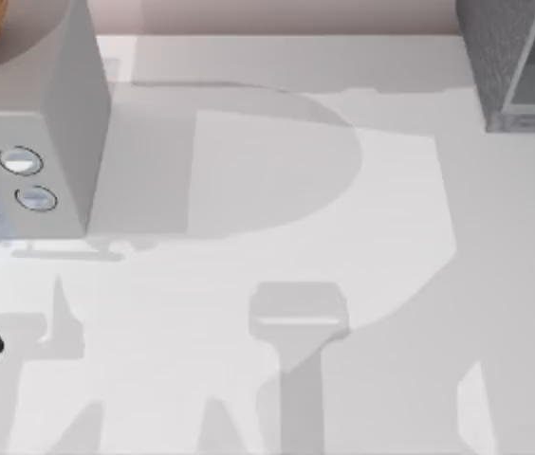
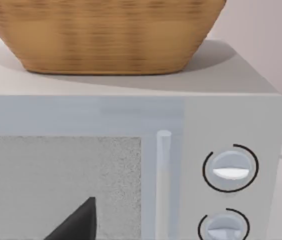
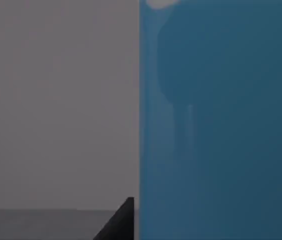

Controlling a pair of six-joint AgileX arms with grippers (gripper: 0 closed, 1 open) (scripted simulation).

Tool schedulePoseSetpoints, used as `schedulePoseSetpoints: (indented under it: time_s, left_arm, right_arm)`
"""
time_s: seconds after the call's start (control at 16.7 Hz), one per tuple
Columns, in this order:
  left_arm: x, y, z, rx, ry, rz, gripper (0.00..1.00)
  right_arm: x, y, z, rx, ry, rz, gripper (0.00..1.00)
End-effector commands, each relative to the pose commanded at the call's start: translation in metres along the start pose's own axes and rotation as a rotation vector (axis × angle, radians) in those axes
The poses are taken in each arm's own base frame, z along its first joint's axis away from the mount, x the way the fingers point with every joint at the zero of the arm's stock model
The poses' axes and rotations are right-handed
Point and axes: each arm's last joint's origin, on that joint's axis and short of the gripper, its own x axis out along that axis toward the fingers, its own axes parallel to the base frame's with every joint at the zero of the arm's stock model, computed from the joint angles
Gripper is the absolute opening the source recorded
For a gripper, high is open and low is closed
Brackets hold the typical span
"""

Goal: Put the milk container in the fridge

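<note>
— What are your fingers doing?

— I can't tell. In my right wrist view one dark fingertip (image 3: 121, 222) pokes up just beside the blue face of the milk container (image 3: 220, 125), which stands very close to that camera; whether I grip it or merely sit next to it, I can't say. In my left wrist view one dark fingertip (image 2: 78, 222) shows in front of the grey box with two round knobs (image 2: 231, 170), too little to judge the gap.

— And the containers?

— A woven basket (image 2: 103, 35) sits on top of that knobbed box; its inside is hidden. The fridge (image 1: 519, 62) stands at the table's (image 1: 343, 284) far right corner, pale panel showing.
</note>
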Motion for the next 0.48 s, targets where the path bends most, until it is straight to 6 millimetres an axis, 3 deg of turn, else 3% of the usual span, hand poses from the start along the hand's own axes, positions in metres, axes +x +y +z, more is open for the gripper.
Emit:
schedulePoseSetpoints:
  time_s: [0.12, 0.48]
  left_arm:
    - [0.0000, 0.0000, 0.0000, 0.000, 0.000, 0.000, 1.00]
    - [0.0000, 0.0000, 0.0000, 0.000, 0.000, 0.000, 1.00]
  right_arm:
    - [0.0000, 0.0000, 0.0000, 0.000, 0.000, 0.000, 0.98]
    - [0.0000, 0.0000, 0.0000, 0.000, 0.000, 0.000, 1.00]
